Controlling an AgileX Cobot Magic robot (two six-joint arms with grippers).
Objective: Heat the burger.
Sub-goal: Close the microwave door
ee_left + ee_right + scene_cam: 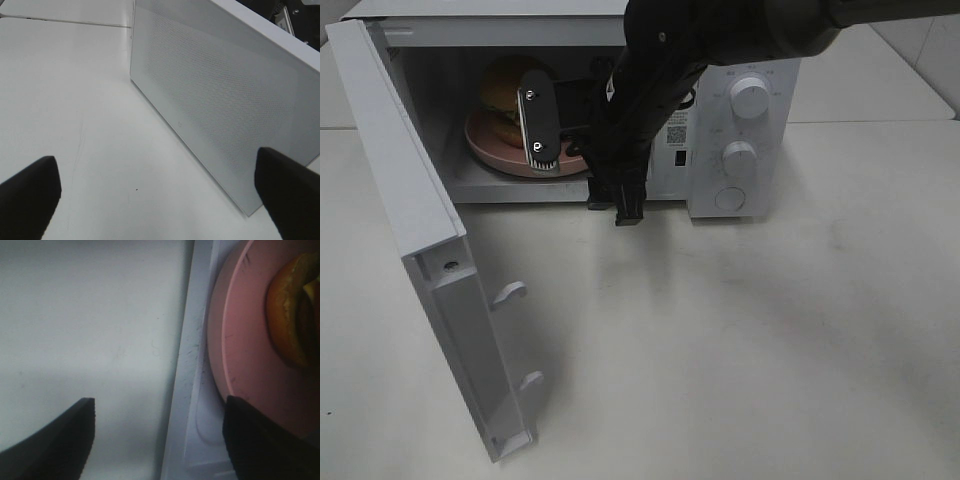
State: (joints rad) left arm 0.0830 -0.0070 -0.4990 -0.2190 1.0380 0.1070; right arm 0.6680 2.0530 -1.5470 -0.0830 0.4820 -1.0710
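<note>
With the glossy golden-brown burger set inside the white metal microwave, the right gripper — spread wide, empty — is best withdrawn straight out.

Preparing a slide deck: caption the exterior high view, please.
Burger on its pink plate sits inside the open microwave as the right arm reaches in.

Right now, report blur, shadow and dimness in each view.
Exterior high: the burger sits dim in the microwave cavity, arm shadow soft on the table. Left wrist: fingers blurred, door mesh crisp. Right wrist: pink plate soft, close.
</note>
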